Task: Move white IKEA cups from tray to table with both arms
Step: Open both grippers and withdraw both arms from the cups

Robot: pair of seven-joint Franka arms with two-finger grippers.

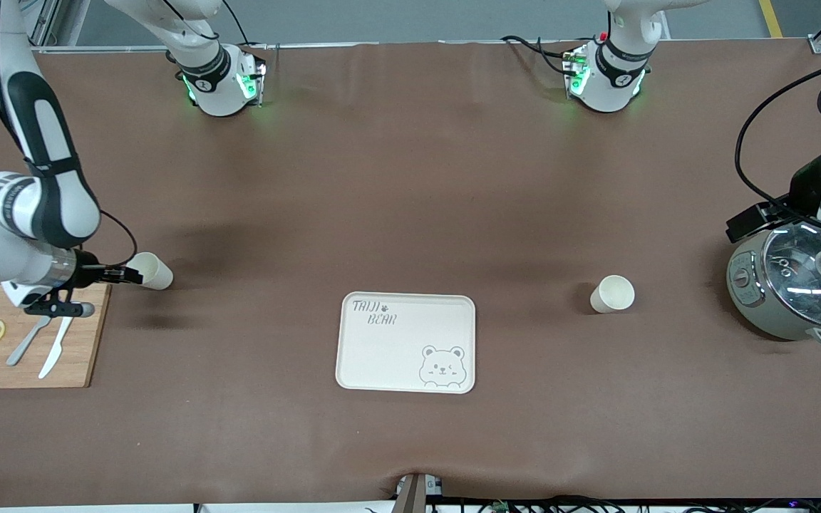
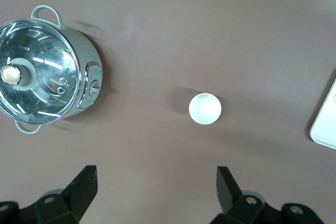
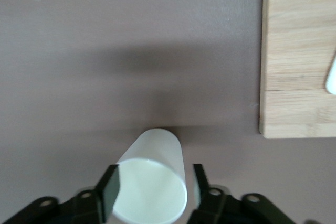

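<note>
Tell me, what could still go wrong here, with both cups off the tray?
The right gripper has its fingers on either side of one white cup, which stands on the table beside the cutting board; pulling away crookedly could tip it. The left gripper, open over the table near the pot, is well above its lid.

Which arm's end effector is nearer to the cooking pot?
Left. The left end effector hangs open above the table close by the pot; the right end effector is at a white cup beside the cutting board.
</note>
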